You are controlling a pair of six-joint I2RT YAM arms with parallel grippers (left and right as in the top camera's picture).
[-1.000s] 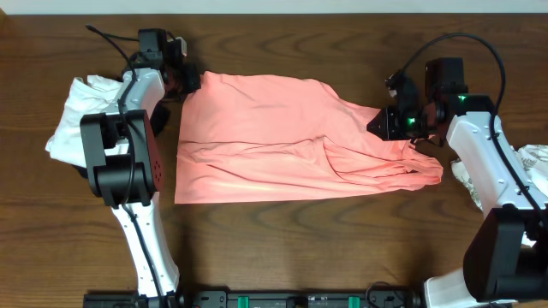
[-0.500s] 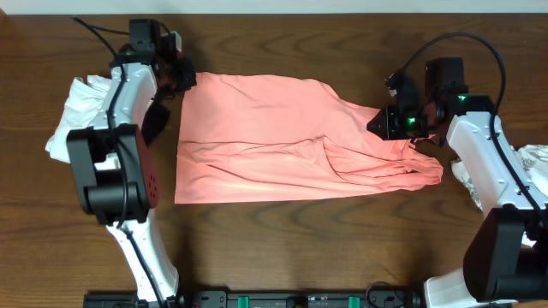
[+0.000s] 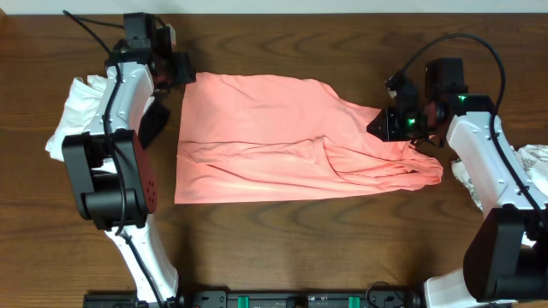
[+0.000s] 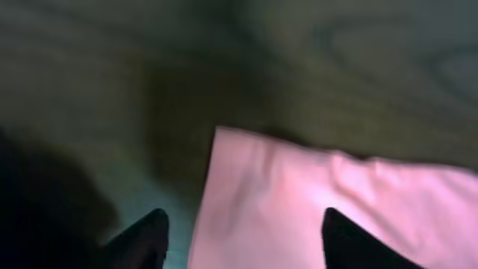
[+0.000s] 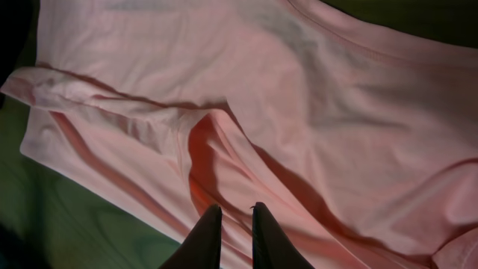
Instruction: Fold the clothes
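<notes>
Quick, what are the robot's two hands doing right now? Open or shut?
Left gripper: open, empty, over a corner of the pink garment.
Right gripper: closed, empty, above the pink garment.

The left arm stretches far forward with its wrist turned inward, and the left gripper [image 4: 246,239] has its fingers spread well apart. The right arm bends in from its own side, and the right gripper [image 5: 233,235] holds its fingers nearly together above the clothes [image 5: 358,134].
</notes>
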